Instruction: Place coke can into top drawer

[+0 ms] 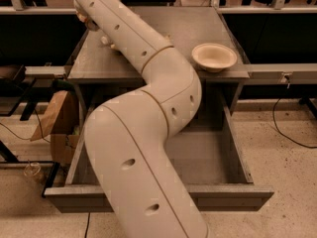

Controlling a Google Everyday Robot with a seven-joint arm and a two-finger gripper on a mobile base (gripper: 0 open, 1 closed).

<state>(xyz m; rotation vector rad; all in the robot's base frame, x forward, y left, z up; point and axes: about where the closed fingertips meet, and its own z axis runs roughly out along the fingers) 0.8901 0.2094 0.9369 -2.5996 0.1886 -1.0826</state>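
The drawer [208, 152] stands open, below the bowl [214, 57]. The gripper [85, 20] sits well left of the bowl, over the surface [193, 29]; I cannot tell its opening.

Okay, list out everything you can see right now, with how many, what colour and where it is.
table: one, grey, centre of the view, behind the drawer
top drawer: one, grey, pulled out toward the camera, and the part of its floor not hidden by the arm is bare
bowl: one, cream, near the front-right edge of the table
cardboard box: one, brown, on the floor left of the drawer
coke can: none visible
arm: one, cream, rising from the bottom edge across the drawer to the table's back-left
gripper: one, at the table's back-left, mostly hidden behind the arm
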